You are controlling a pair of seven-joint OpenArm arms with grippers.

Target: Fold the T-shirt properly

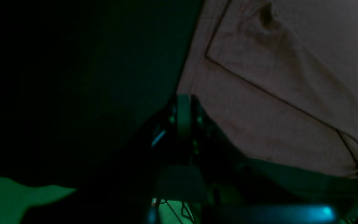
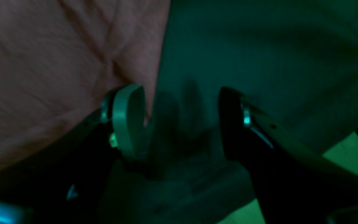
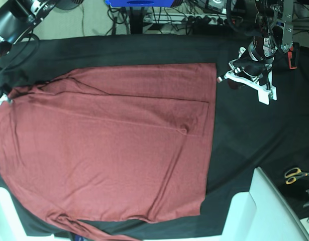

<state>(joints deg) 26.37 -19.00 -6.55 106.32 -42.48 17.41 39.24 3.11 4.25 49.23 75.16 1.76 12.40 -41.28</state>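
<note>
The T-shirt [image 3: 109,145] lies spread on the black cloth [image 3: 244,145], scissors [image 3: 295,174] far right; left gripper [image 1: 183,107] closed empty, right gripper [image 2: 182,115] open.

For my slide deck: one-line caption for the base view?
Brick-red T-shirt spread flat on black cloth, one arm's gripper beside it.

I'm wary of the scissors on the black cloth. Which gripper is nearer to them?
Left. The left gripper sits on the scissors' side of the shirt, farther up the base view. The right gripper is across the whole shirt, at its opposite edge.
</note>
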